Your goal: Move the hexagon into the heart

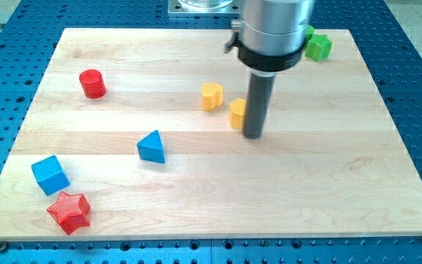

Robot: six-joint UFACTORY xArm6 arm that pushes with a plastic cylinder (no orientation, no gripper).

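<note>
Yellow hexagon [237, 113]: a small, flat-topped yellow block with angled side faces, matte in finish. It is placed a little above the middle of the tabletop [196, 205], and its right side is hidden behind the rod. It is set just to the view's right of the yellow heart, with a narrow strip of bare wood seen between the two.

Yellow heart [212, 96]: a small block of the same yellow, its lobed outline showing on the top face. It is found slightly nearer the view's top than the hexagon.

My tip [252, 136]: the lower end of a straight dark rod, hung from a wide grey cylinder with a black collar. It is seen touching or just beside the hexagon's right side, at the tabletop's surface. No claw is fitted, so no opening or hold can be reported.

Containers: none are listed; every block is laid directly on the tabletop.

Tabletop: a pale wooden board of glued strips, with the grain run from left to right, laid on a blue perforated base [416, 73].

Other blocks, all matte and solid-coloured:
- Red cylinder [92, 83], upright, at the upper left.
- Blue triangle [151, 147], left of centre.
- Blue cube [50, 174], at the lower left.
- Red star [69, 211], ridged on top, just below the cube.
- Green block [317, 46], at the upper right, partly hidden; its shape cannot be told.
</note>
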